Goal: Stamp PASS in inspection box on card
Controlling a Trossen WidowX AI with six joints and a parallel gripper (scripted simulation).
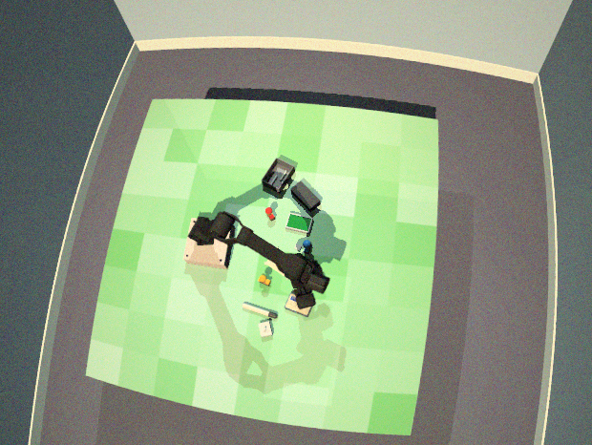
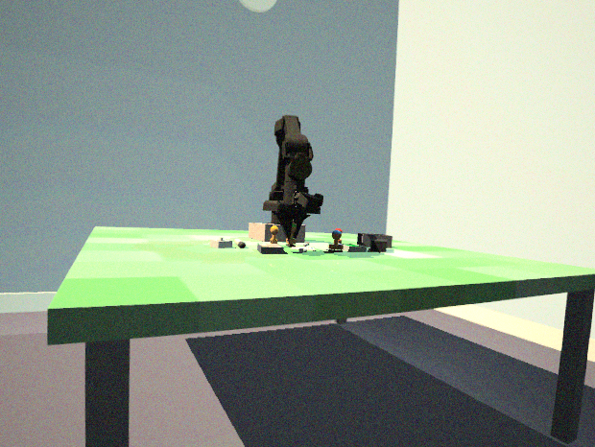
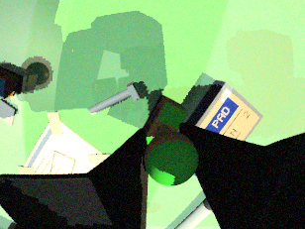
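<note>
My gripper (image 1: 304,299) (image 2: 291,239) (image 3: 162,132) is shut on the green-knobbed stamp (image 3: 171,159), which it holds upright and low over the table. The stamp's base sits at the near corner of a tan box (image 1: 303,310) (image 2: 271,248) (image 3: 236,118) with a blue label; I cannot tell whether they touch. In the top view the arm hides most of the card. The green ink pad (image 1: 299,222) lies farther back, apart from the gripper.
A red stamp (image 1: 270,212), a blue stamp (image 1: 306,244) (image 2: 336,235) and an orange stamp (image 1: 264,280) (image 2: 273,233) stand nearby. A marker (image 1: 258,309) (image 3: 119,98) and a small white block (image 1: 265,328) (image 2: 221,244) lie left of the tan box. Two dark boxes (image 1: 278,177) (image 1: 305,195) stand behind the pad.
</note>
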